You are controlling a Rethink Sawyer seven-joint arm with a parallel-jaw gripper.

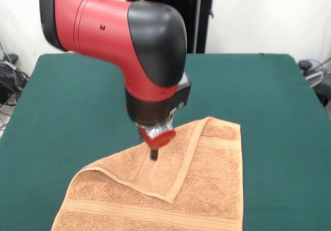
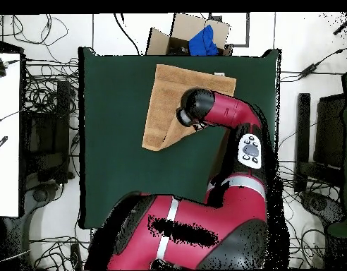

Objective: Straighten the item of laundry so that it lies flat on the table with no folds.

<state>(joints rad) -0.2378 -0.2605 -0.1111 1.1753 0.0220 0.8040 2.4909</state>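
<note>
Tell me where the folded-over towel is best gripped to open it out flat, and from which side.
Probably at the pointed tip of the folded-over flap of the towel. In the front view it is a free corner lying on the layer beneath. Come straight down from above, pinch only that top layer, then draw it back toward the table's far left side. The hand now sits further up the flap.

Towel (image 1: 207,189) rough terry cloth; table (image 1: 269,101) matt cloth; arm (image 1: 129,39) glossy plastic.
</note>
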